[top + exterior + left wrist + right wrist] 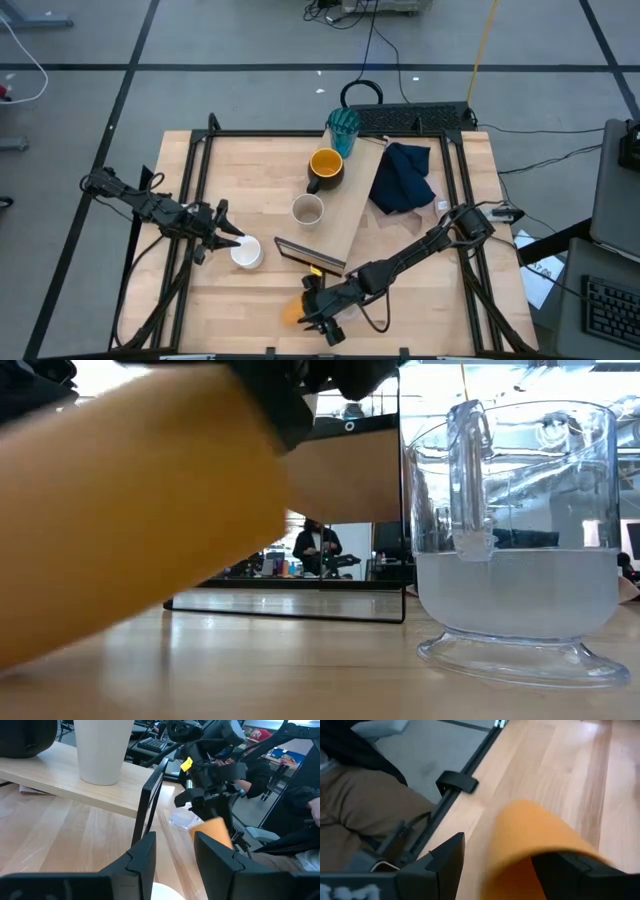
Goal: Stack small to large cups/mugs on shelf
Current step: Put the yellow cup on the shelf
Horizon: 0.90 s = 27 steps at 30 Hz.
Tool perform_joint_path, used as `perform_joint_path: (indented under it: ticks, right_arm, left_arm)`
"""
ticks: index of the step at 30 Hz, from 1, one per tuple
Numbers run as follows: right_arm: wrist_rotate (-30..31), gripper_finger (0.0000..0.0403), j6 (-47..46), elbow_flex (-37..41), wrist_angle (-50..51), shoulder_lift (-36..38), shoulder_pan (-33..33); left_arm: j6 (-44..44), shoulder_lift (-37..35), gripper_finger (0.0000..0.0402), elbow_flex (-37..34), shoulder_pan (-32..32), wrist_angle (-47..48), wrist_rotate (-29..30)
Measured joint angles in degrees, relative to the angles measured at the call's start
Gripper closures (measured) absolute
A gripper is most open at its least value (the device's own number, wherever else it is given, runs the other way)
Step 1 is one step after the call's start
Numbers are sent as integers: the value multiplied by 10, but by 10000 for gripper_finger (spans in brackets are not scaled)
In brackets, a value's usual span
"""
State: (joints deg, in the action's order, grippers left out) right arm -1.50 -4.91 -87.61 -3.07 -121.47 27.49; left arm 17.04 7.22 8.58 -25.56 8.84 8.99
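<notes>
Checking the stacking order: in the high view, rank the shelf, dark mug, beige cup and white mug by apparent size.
1. shelf, far the largest.
2. dark mug.
3. beige cup and white mug: rims look alike, and the left gripper covers part of the white mug, so no ranking.

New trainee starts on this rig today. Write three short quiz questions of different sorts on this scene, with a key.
1. True or false: the right gripper holds the orange cup.
2. Which cup is the left gripper at? A) teal tumbler B) white mug C) beige cup
3. Fill in: the navy cloth lies beside the ____.

Key: 1 false. 2 B, the white mug. 3 shelf, which carries the teal tumbler, the dark mug and the beige cup.
</notes>
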Motion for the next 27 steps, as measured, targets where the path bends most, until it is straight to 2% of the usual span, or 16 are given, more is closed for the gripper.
perform_joint_path:
  ticks: [7,18,27]
  right_arm:
    - [0,197,0,0,-14,0,0]
    - [0,240,-2,0,-21,0,0]
    - [0,243,-2,0,-23,0,1]
  left_arm:
    - [0,0,268,0,0,0,0]
    - [-2,0,268,0,0,0,0]
    - [2,0,268,0,0,0,0]
